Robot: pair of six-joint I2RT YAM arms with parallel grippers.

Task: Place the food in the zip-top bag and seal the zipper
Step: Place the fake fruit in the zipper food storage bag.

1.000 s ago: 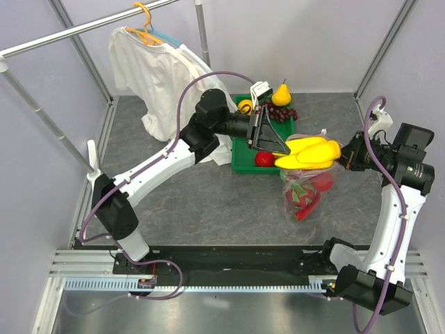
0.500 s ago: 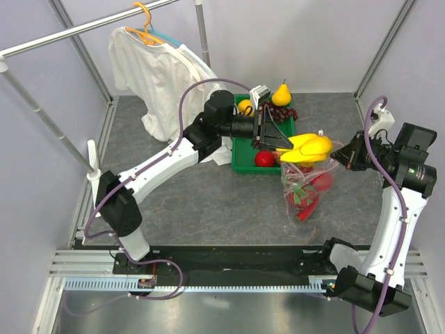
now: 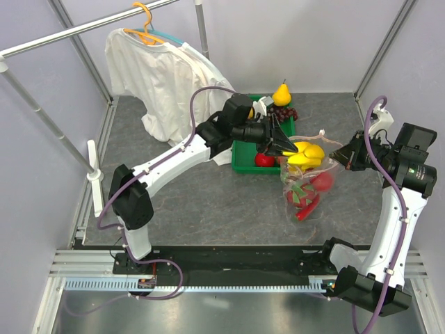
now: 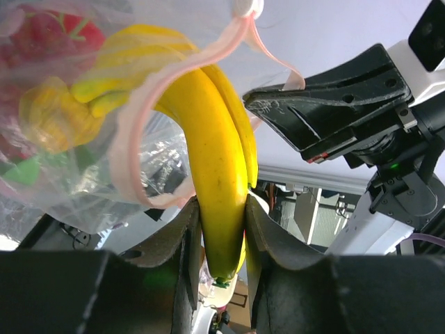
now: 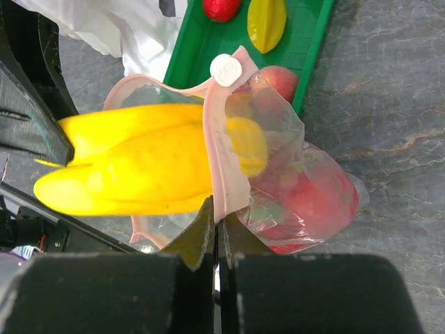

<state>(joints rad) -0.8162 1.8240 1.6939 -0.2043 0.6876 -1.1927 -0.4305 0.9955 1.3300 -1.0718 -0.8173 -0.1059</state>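
Banana bunch (image 3: 306, 151) halfway into bag (image 3: 309, 182), green tray (image 3: 242, 164) behind, shirt (image 3: 163, 76) beyond

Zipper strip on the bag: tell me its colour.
The zipper is pale pink, clearest in the right wrist view.

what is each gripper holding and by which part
The left gripper holds the banana bunch, pinched near its stem end. The right gripper holds the bag by its pink zipper at the mouth.
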